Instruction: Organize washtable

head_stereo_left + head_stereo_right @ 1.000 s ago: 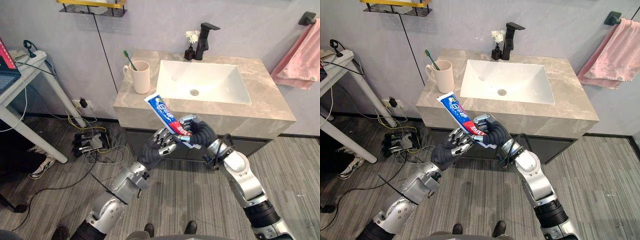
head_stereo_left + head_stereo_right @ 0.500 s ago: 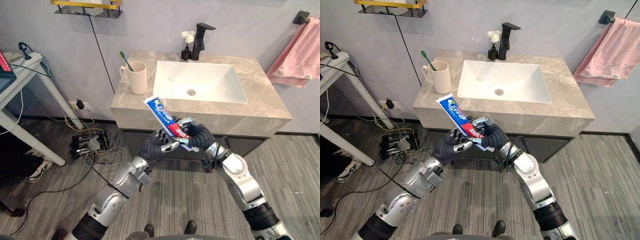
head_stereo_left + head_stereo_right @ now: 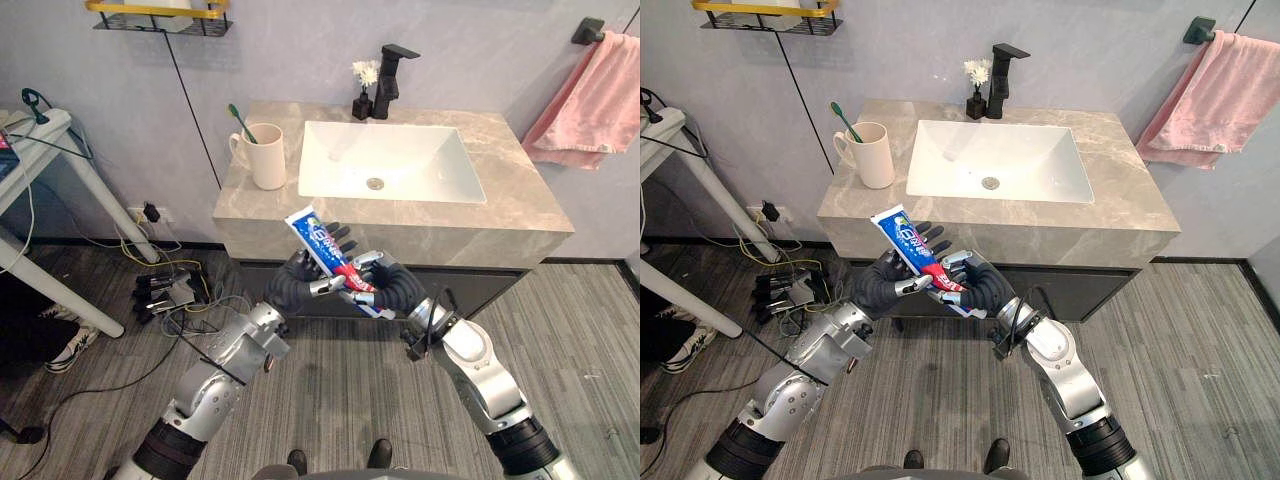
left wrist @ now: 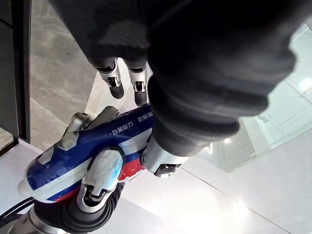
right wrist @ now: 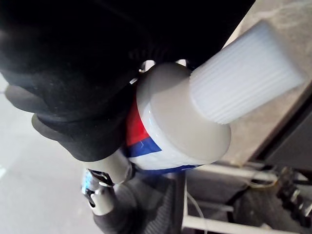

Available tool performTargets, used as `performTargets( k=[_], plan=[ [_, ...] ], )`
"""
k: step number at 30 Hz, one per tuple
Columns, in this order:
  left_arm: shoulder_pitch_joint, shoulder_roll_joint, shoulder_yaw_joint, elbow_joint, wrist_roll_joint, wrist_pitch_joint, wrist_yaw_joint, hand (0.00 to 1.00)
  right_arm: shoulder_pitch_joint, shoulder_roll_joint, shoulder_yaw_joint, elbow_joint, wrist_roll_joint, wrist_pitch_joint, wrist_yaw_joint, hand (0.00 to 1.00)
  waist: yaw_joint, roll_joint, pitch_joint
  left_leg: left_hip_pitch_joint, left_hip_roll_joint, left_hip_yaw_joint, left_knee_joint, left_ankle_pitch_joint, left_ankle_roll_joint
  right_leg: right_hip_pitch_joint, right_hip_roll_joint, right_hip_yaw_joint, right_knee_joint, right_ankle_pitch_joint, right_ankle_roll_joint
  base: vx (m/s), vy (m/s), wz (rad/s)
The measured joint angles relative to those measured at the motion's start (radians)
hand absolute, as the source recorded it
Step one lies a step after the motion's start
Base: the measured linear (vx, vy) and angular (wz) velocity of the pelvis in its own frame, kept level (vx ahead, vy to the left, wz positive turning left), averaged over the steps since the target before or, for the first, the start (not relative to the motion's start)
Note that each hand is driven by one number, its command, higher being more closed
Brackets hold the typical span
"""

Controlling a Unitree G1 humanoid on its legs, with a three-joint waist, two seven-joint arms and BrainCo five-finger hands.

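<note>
The right robot hand (image 3: 388,288) has its fingers curled around the lower end of the toothpaste tube (image 3: 322,243), close to the white ribbed cap (image 5: 243,73). The left robot hand (image 3: 298,285) is just beside it. It reaches around the same tube a little higher, with the thumb on the front face and the dark-tipped fingers (image 3: 337,232) behind the tube, but the hand is still open. Only the right robot hand therefore has hold of the tube, and the two hands almost touch each other.

The toothpaste tube is blue, white and red. It is tilted, with the flat end up and to the robot's left and the cap end down and to the right. It is in the air in front of the front edge of the bench (image 3: 520,210), and it does not rest on it.

On the bench, a white sink basin (image 3: 390,160) takes up the middle. A cream mug (image 3: 268,158) stands near the left edge, and a green toothbrush (image 3: 240,120) leans inside it. At the back edge a black faucet (image 3: 392,68) stands behind the basin, and a small dark vase with white flowers (image 3: 362,88) is just beside it on the left.

A pink towel (image 3: 592,100) hangs on the wall to the right of the bench. A yellow-edged wire shelf (image 3: 160,12) is fixed on the wall above the left side.
</note>
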Motion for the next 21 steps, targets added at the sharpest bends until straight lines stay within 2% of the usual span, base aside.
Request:
performTargets(
  k=[16,21],
  plan=[
    [-0.019,0.008,0.013,0.034,-0.001,0.004,-0.003,0.00,0.016,0.000,0.004,0.015,-0.005,-0.003,0.000,1.00,0.000,0.002,0.000,0.010,0.000,0.015,-0.010,0.000,0.000,-0.002,0.005,0.015,0.000,0.000,0.000,0.00,0.010,-0.02],
    [-0.014,-0.018,0.013,0.058,-0.006,0.004,-0.001,0.00,0.027,0.003,0.005,0.023,-0.029,-0.003,-0.002,1.00,0.000,0.010,0.000,0.010,0.000,0.016,-0.013,0.000,0.000,-0.003,0.006,0.015,0.000,0.000,0.000,0.00,0.000,0.00]
  ],
)
